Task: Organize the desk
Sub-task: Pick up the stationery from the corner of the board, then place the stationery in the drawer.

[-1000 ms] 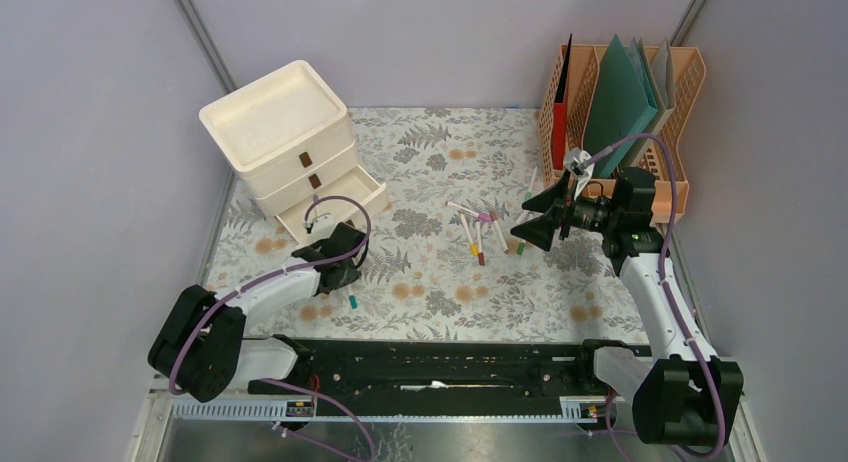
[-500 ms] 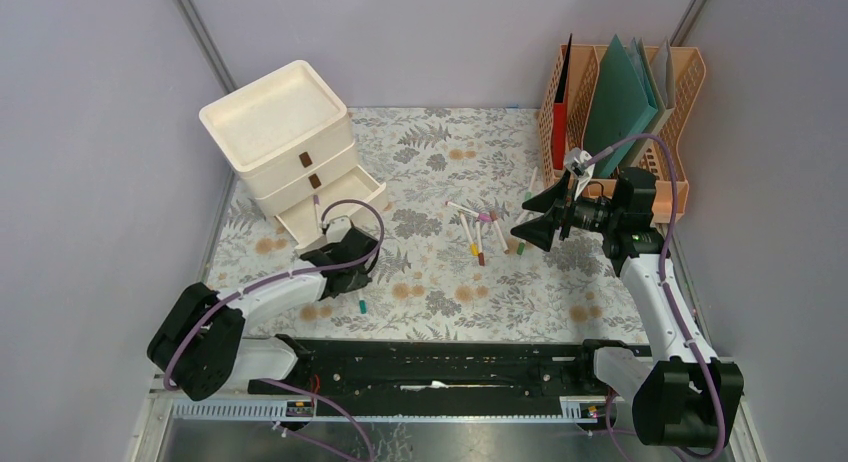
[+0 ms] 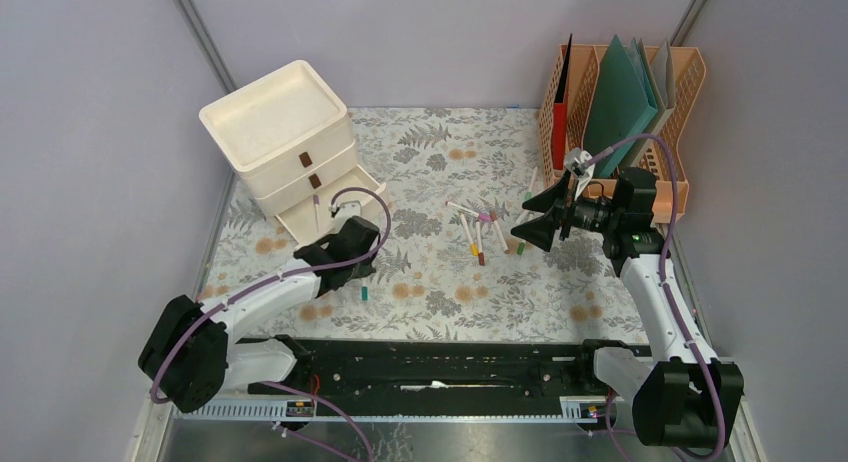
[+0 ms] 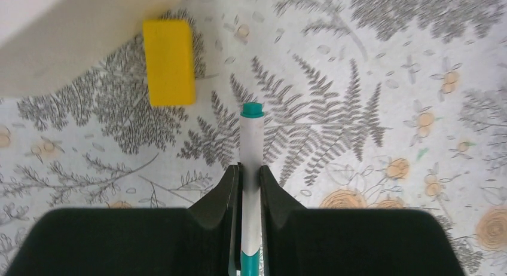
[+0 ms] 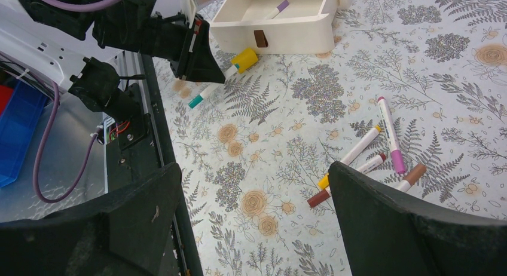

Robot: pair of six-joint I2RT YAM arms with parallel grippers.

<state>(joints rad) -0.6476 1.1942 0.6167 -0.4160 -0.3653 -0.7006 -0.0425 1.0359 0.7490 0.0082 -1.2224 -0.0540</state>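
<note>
Left wrist view: the left claw [image 4: 250,169] is clenched on a teal marker [image 4: 252,132] near the left edge of the bench [image 3: 440,152]. I'd carry it level past the yellow block [image 4: 170,62], clear the front wall of the open drawer [image 5: 293,31], then release low inside. Right claw [image 3: 522,218] gapes, holding nothing.

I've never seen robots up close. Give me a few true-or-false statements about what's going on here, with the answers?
1. The left gripper is clamped on a teal-capped marker. True.
2. The right gripper holds a marker. False: it is open and empty, near the loose markers.
3. The bottom drawer is open, with a purple-capped marker inside. True.
4. The yellow block lies inside that drawer. False: it lies on the desk, just outside the drawer.
</note>
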